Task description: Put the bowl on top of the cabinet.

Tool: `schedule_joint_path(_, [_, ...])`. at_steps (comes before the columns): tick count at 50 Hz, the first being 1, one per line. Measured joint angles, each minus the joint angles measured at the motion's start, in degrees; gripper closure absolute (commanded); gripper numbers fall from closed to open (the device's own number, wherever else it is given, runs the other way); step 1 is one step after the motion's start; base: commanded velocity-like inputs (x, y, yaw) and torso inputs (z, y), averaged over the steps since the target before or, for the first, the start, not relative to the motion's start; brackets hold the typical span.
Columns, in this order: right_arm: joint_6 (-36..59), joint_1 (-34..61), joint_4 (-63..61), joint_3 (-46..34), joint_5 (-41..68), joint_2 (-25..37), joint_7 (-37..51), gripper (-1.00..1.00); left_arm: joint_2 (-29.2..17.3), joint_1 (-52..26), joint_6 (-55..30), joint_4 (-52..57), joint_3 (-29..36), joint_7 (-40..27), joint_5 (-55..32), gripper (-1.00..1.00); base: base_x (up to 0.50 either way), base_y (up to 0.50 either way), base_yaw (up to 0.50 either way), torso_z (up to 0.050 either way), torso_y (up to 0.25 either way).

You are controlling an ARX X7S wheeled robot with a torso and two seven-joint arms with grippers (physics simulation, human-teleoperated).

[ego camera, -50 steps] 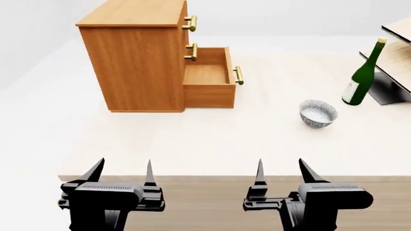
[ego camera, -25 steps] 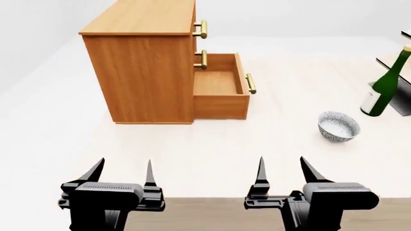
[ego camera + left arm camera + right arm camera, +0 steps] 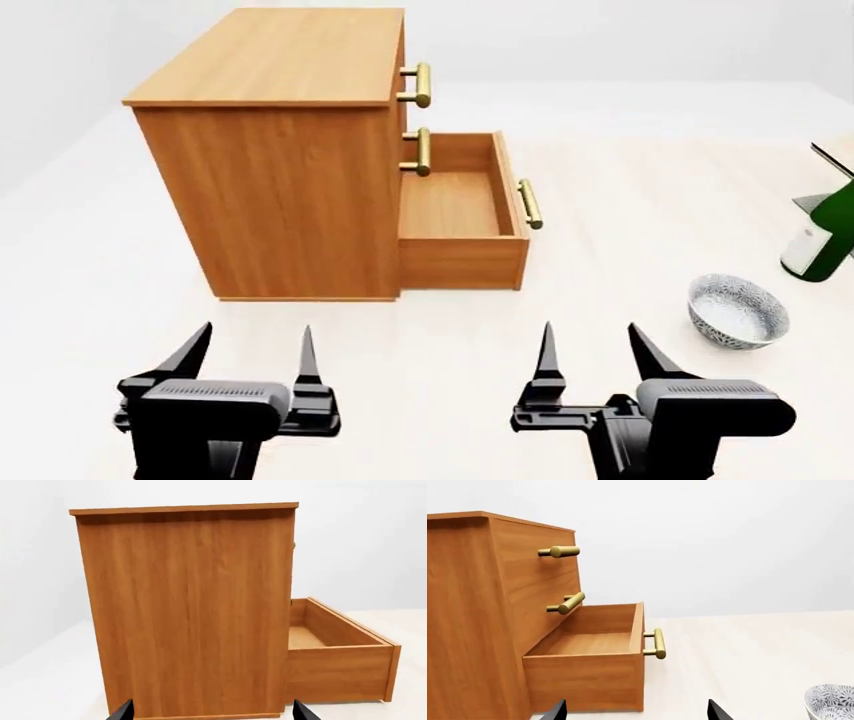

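The bowl [image 3: 738,311], white with a dense dark leaf pattern, sits on the pale table at the right; its edge shows in the right wrist view as the bowl [image 3: 830,704]. The orange-brown cabinet [image 3: 287,150] stands at the left with a flat bare top, brass handles and its bottom drawer [image 3: 461,215] pulled out and empty. It fills the left wrist view as the cabinet [image 3: 187,610] and shows side-on as the cabinet [image 3: 487,620]. My left gripper [image 3: 251,352] and right gripper [image 3: 597,350] hover low in front, both open and empty. The bowl lies just right of the right gripper.
A green bottle [image 3: 825,235] stands at the far right edge, behind the bowl. The open drawer sticks out toward the bowl's side, with a brass handle [image 3: 530,203] on its front. Pale table [image 3: 601,290] stretches between cabinet and bowl.
The view has moved forward and slightly left: the cabinet and bowl look nearer and lower in the picture, the bottle has slid to the right edge. Both grippers stay open.
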Motion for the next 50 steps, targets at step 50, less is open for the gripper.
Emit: schedule_joint_path(50, [-1.41, 0.51, 0.50, -1.35, 1.16, 1.74, 3.29, -1.00, -2.75, 2.66, 8.54, 7.15, -0.94, -1.85, -1.55, -1.00, 0.06, 0.07, 0.00, 0.000, 0.000])
